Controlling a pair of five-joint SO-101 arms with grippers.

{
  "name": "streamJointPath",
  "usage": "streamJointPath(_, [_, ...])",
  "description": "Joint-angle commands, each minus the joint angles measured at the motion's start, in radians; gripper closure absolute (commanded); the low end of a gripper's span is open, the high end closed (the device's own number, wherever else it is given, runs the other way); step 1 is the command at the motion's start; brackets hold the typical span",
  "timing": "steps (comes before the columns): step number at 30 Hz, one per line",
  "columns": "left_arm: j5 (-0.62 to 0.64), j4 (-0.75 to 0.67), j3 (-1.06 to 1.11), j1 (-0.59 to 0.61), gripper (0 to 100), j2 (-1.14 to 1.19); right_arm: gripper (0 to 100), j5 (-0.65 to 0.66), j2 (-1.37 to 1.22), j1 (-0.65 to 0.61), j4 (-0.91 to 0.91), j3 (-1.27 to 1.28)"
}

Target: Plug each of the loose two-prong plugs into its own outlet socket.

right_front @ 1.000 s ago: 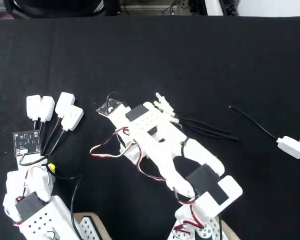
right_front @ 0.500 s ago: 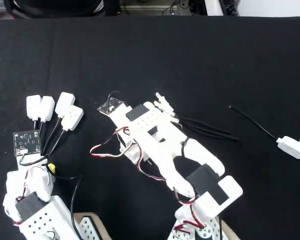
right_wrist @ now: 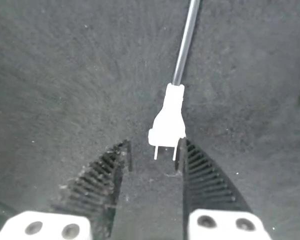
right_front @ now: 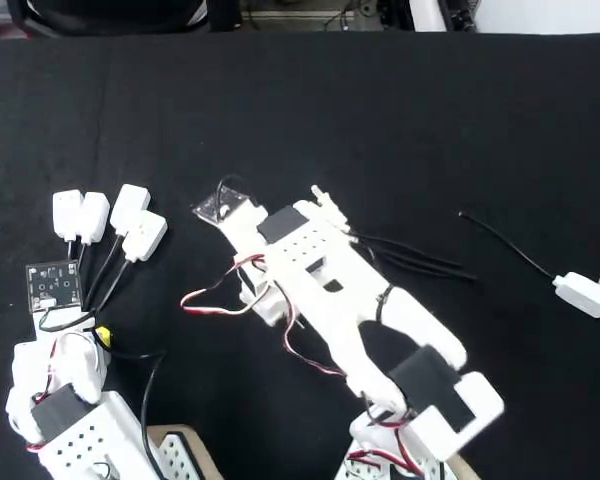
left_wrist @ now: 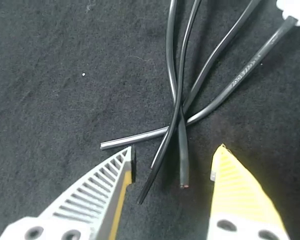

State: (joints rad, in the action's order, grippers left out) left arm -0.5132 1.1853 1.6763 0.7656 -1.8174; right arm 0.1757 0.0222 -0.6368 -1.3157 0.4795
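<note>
Right gripper (right_wrist: 152, 155): fingers part open, clamping nothing; it's low over the cloth (right_wrist: 65, 65) with the prongs sitting right in the gap
Plug (right_wrist: 167, 122): white, lying flat on the cloth; prongs aimed back at the gripper; one prong hard by a fingertip (right_wrist: 187, 155), touching or not I can't tell; its lead (right_wrist: 188, 35) runs straight away from the body
Right arm (right_front: 330, 280): laid out across mid-table, wrist end towards the far side; black leads (right_front: 410, 255) trail off beside it
Left gripper (left_wrist: 172, 155): released as well; white finger (left_wrist: 110, 175) on one side, yellow finger (left_wrist: 235, 175) on the other; nothing gripped, just cable ends lying in the gap
Cables (left_wrist: 182, 100): several black ones crossing each other on the cloth; cut ends in and just beside the gap
Sockets (right_front: 130, 208): four white blocks bunched near the table's left edge, well apart from the plug; black cables run from them down towards the left arm (right_front: 70, 420)
Far socket (right_front: 583, 293): white, with a plug already in it, near the right edge, well apart from both arms; a thin black lead curves away from it over the cloth
</note>
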Motion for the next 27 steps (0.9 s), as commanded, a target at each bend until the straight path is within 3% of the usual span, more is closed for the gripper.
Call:
streamJointPath(1, [-0.008, 0.005, 0.013, 0.002, 75, -0.005, 85.3, -0.011, 0.048, -0.009, 0.014, 0.01])
streamJointPath(7, [-0.008, 0.005, 0.013, 0.002, 75, -0.005, 85.3, -0.044, -0.056, -0.011, 0.095, 0.041])
streamJointPath(27, [-0.008, 0.005, 0.013, 0.002, 75, -0.005, 85.4, -0.083, -0.266, -0.049, 0.097, -0.019])
